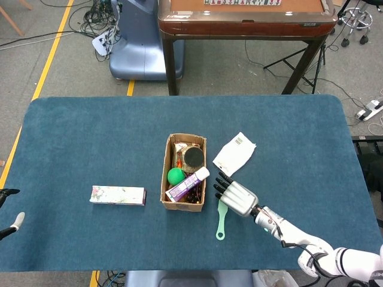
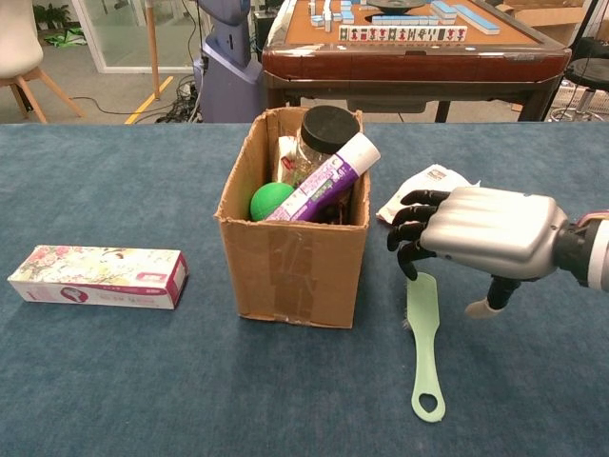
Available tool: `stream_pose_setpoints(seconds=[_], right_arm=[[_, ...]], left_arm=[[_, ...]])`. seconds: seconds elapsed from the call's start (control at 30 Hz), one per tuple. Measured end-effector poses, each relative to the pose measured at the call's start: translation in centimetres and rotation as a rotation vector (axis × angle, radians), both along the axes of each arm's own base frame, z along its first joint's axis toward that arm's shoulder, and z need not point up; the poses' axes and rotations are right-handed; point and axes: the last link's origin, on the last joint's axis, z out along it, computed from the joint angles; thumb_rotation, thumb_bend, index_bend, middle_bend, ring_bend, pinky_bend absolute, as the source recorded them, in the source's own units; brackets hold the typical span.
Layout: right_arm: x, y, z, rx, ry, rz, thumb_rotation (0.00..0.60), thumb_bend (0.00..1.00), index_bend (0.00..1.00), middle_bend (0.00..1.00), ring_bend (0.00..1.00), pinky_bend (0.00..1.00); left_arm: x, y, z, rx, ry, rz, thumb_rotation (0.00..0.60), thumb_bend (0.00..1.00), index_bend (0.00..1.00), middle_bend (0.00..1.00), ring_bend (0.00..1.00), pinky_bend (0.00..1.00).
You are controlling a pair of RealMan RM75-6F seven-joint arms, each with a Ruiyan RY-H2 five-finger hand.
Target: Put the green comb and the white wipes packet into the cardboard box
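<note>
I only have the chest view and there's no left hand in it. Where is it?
Observer: The left hand is at the table's left edge in the head view, mostly cut off.
Operator: Is the right hand over the comb?
Observer: From above, the right hand covers the comb's upper end; the ringed end sticks out toward you.
Operator: The packet is half hidden for me.
Observer: The head view shows the whole packet, lying right of the box, not touching it.

Steep overhead head view; low, close chest view.
</note>
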Motion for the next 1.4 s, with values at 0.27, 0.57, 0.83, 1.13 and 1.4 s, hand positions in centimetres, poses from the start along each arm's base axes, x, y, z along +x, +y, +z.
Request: stream_pose_setpoints(seconds=[0.27,0.57,0.83,1.13,1.4], right_arm=[[0.1,0.0,-1.0,-0.006,-0.006,0.008,0.600,0.01,0.38,0.18,0.10,0.07],[0.5,0.1,-1.9,0.003,-0.007,-0.005,0.600,0.03,0.38,0.18,0.10,0.07],[0.6,0.0,-2.4,0.009,0.007,-0.025,0.600,0.10,0.38,0.18,0.10,0.07],[0.5,0.1,-2.6,0.010,0.014,-0.038,0.600,0.13,0.44,0.19,0.10,0.07],[0.4,0.0,-2.6,0.003,0.010,-0.044,0.600,0.15,0.51,0.22,0.10,0.07]], left_arm=[[0.0,-0.1,0.2,0.006,-0.002,0.000,0.600,0.28,0.30,0.32,0.23,0.41],[0.1,-0.2,0.2,0.006,-0.002,-0.001,0.600,0.28,0.30,0.32,0.23,0.41],[0.1,-0.3,0.3,0.010,-0.006,-0.002,0.600,0.28,0.30,0.32,0.23,0.41],[0.1,-0.4,0.4,0.011,-0.007,-0.004,0.600,0.28,0.30,0.32,0.23,0.41],[0.1,-0.4,0.4,0.010,-0.006,-0.005,0.600,0.28,0.30,0.32,0.23,0.41]])
